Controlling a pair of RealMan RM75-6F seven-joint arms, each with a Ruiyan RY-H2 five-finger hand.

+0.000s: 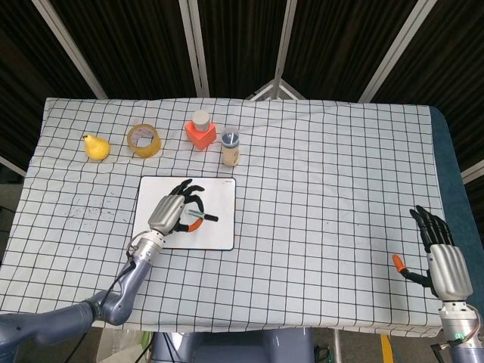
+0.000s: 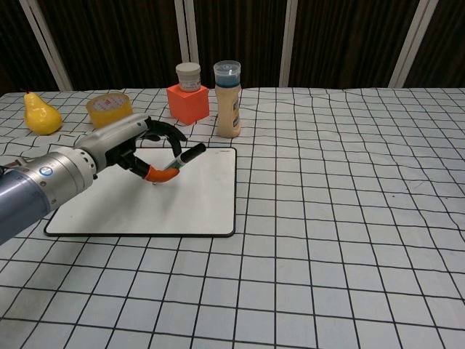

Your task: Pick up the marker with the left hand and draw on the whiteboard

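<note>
My left hand (image 1: pixel 168 212) (image 2: pixel 125 144) hovers over the white whiteboard (image 1: pixel 219 234) (image 2: pixel 196 203) and pinches a dark marker (image 1: pixel 200 216) (image 2: pixel 184 158) between its orange-tipped thumb and fingers. The marker slants, its lower end near the board's surface and its cap end pointing up and to the right. No drawn line shows on the board. My right hand (image 1: pixel 439 257) rests at the table's right front corner, fingers spread, holding nothing; the chest view does not show it.
Along the back stand a yellow pear (image 1: pixel 95 147) (image 2: pixel 40 114), a roll of yellow tape (image 1: pixel 144 140) (image 2: pixel 109 106), an orange block with a white jar on it (image 1: pixel 200 131) (image 2: pixel 188 97) and a sauce bottle (image 1: pixel 231 147) (image 2: pixel 228 99). A checkered cloth (image 1: pixel 325 197) covers the table.
</note>
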